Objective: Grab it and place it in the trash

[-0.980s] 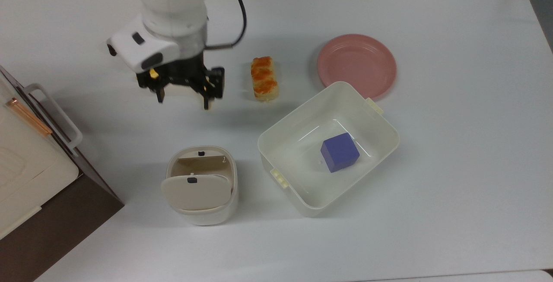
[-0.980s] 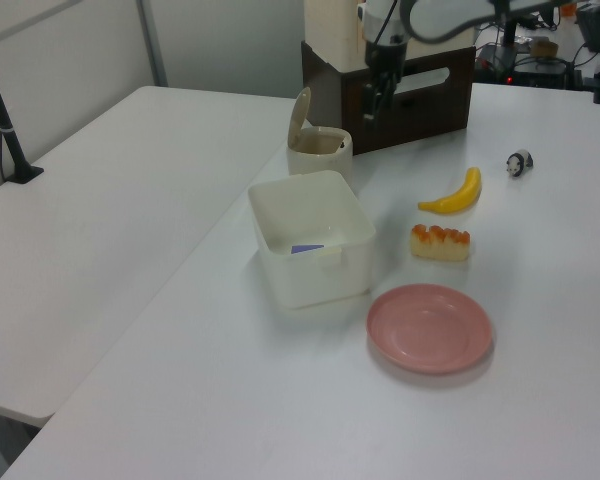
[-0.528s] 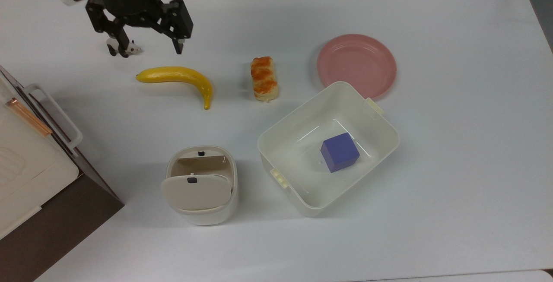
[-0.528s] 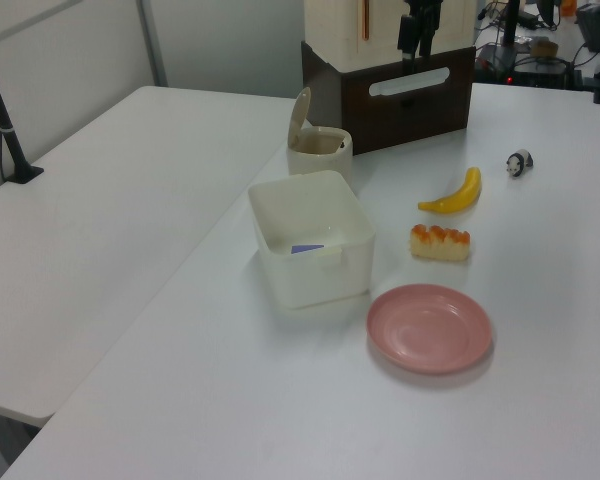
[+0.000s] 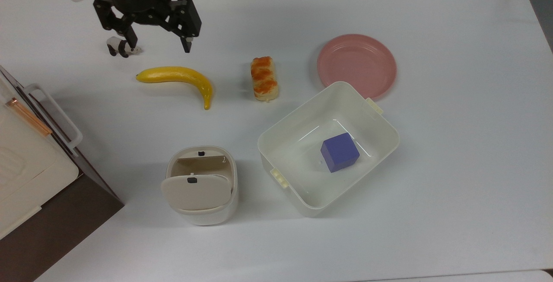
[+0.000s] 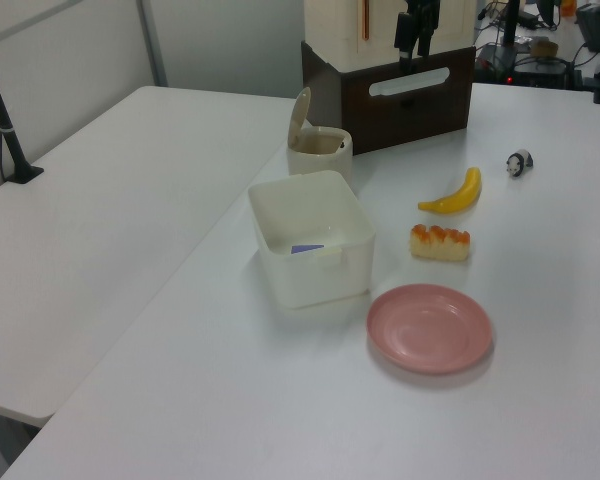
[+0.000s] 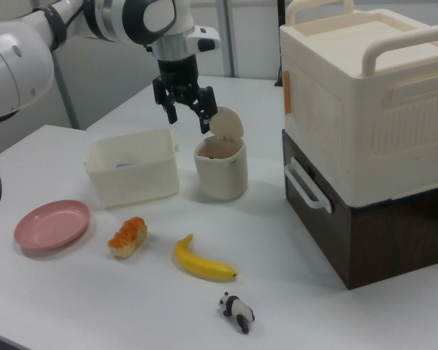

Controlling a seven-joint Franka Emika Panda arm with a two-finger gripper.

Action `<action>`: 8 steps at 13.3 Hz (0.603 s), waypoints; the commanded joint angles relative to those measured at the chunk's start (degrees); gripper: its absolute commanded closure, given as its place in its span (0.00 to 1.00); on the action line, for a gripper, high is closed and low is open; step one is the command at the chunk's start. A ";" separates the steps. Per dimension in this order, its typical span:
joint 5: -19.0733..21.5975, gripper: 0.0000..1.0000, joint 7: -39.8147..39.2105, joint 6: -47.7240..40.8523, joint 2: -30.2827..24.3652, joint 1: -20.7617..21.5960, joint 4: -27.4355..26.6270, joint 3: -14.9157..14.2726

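Observation:
It, the thing to grab, is out of view. The trash is a small cream-white bin near the table's front in the top view, its flap lid tilted open over a tan inside; it also shows as the trash and the trash. My gripper hangs high above the table with its black fingers spread open and nothing between them. In the right view my gripper is above and a little left of the bin. The left view puts the gripper up in front of the big box.
A banana, a panda figurine and a piece of bread lie on the table. A pink plate sits behind a white tub holding a blue cube. A cream-and-brown box stands at the top view's left.
The gripper rose and swung from over the banana toward the top view's upper left, uncovering the banana and panda, then drifted slightly right. It stayed open and empty.

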 commanded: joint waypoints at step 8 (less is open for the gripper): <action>1.15 0.00 4.15 -2.87 -1.06 0.68 -0.30 -0.23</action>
